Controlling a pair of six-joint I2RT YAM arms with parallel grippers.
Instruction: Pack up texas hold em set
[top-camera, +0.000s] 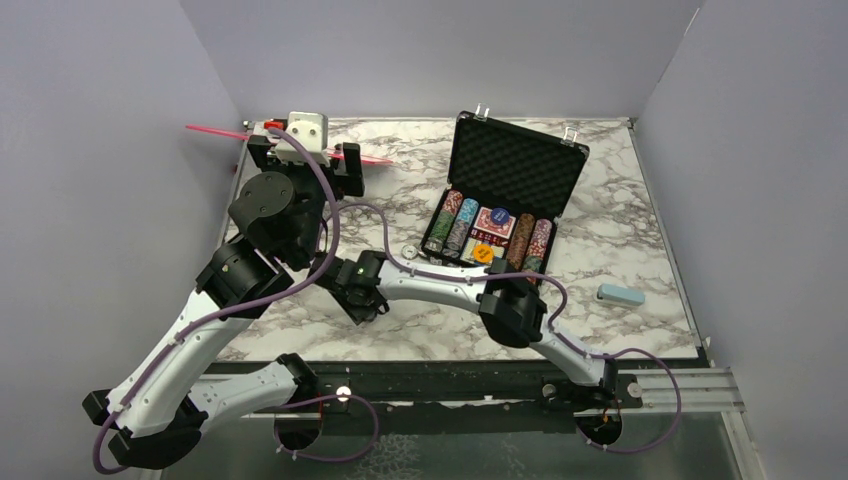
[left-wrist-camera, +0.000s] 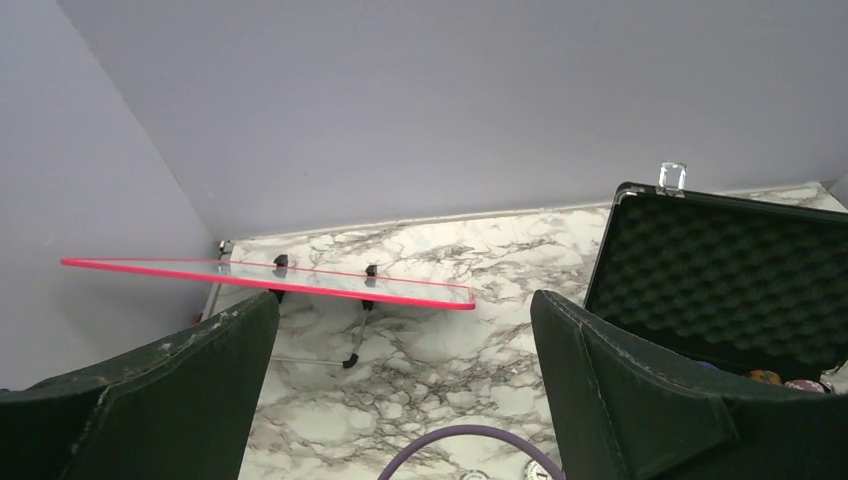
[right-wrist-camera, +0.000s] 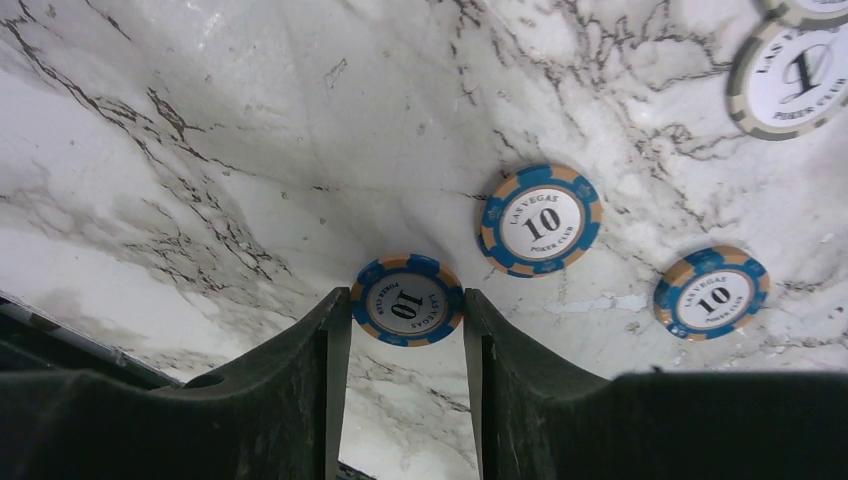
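Note:
The black poker case (top-camera: 515, 165) stands open at the back of the marble table, foam lid up, with rows of chips and card decks (top-camera: 490, 235) in its base. Its lid (left-wrist-camera: 720, 275) also shows at the right of the left wrist view. Left of the case, my right gripper (right-wrist-camera: 405, 310) is low over the table, opening at the edges of a blue "10" chip (right-wrist-camera: 407, 300). Two more blue chips (right-wrist-camera: 540, 220) (right-wrist-camera: 712, 293) and a white chip (right-wrist-camera: 795, 85) lie loose beyond it. My left gripper (left-wrist-camera: 405, 305) hangs open and holds nothing at the back left.
A pink strip on wire legs (left-wrist-camera: 270, 275) stands at the back left corner, just beyond the left gripper (top-camera: 305, 160). A small light-blue block (top-camera: 620, 294) lies at the right. A white chip (top-camera: 409, 251) sits beside the right arm. Grey walls close three sides.

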